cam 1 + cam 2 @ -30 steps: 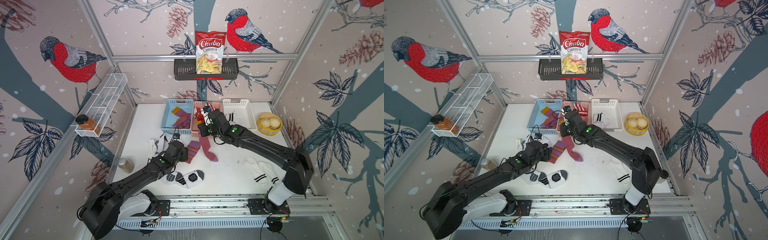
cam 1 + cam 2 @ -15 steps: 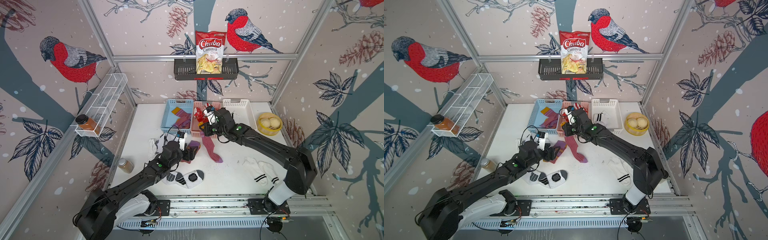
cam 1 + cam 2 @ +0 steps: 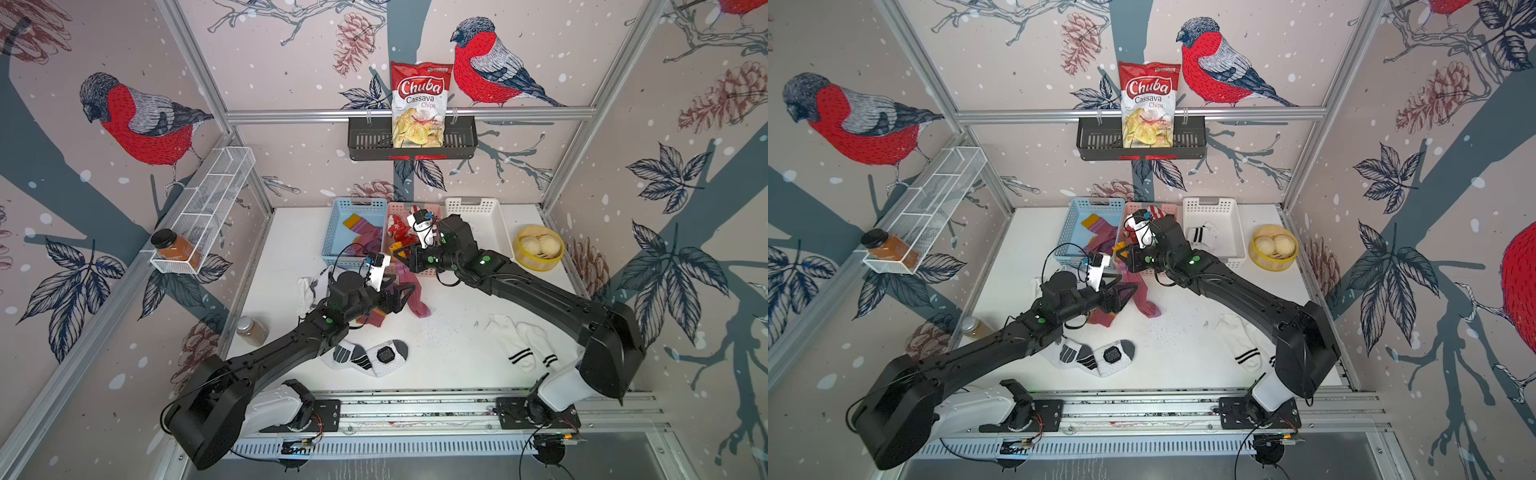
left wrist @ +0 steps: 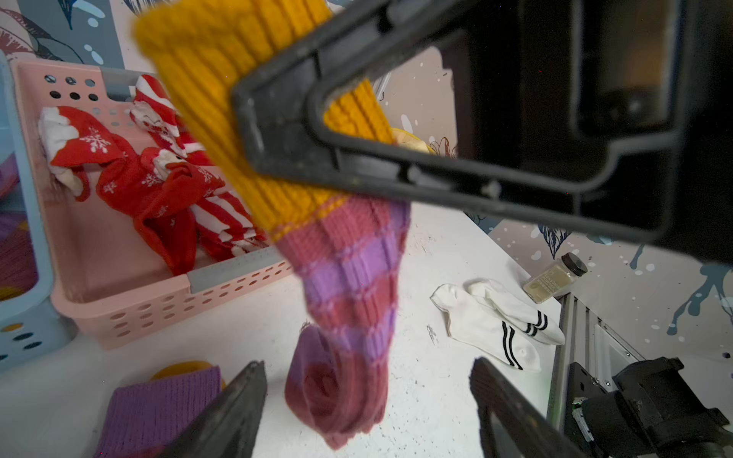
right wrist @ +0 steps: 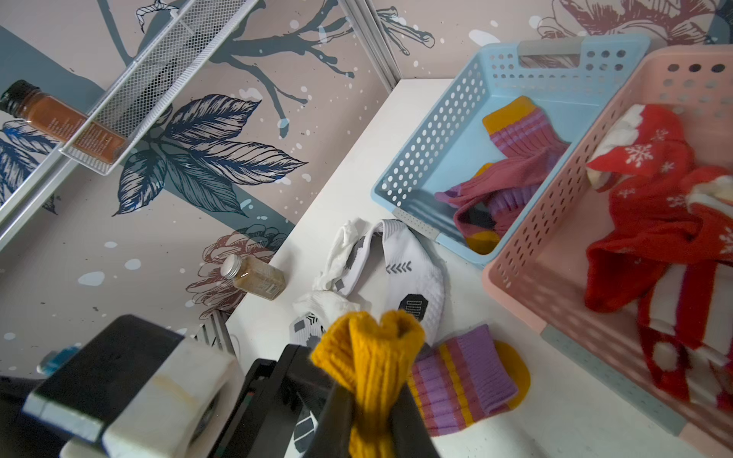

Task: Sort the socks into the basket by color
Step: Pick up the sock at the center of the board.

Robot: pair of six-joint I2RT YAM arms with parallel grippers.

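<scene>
My right gripper (image 5: 371, 396) is shut on the mustard cuff of a maroon-purple striped sock (image 3: 415, 297), which hangs down to the table in front of the pink basket (image 4: 222, 293). My left gripper (image 4: 367, 366) is open, its fingers standing either side of the hanging sock's foot without touching it. A second striped sock (image 5: 464, 376) lies flat beneath. The blue basket (image 5: 428, 138) holds striped socks, the pink one red-and-white socks (image 4: 158, 186), the white basket (image 3: 1210, 203) a black-striped white sock. White socks with grey patches (image 3: 365, 353) and with black stripes (image 3: 519, 345) lie on the table.
A small jar (image 3: 251, 330) lies at the table's left edge and another white sock (image 3: 305, 289) near it. A yellow bowl of buns (image 3: 538, 247) stands at the back right. A wire shelf (image 3: 208, 195) and a black rack with a chips bag (image 3: 417, 104) hang on the walls.
The right gripper has held the sock's cuff nearly still. The left gripper has moved to the right and its jaws stand slightly wider.
</scene>
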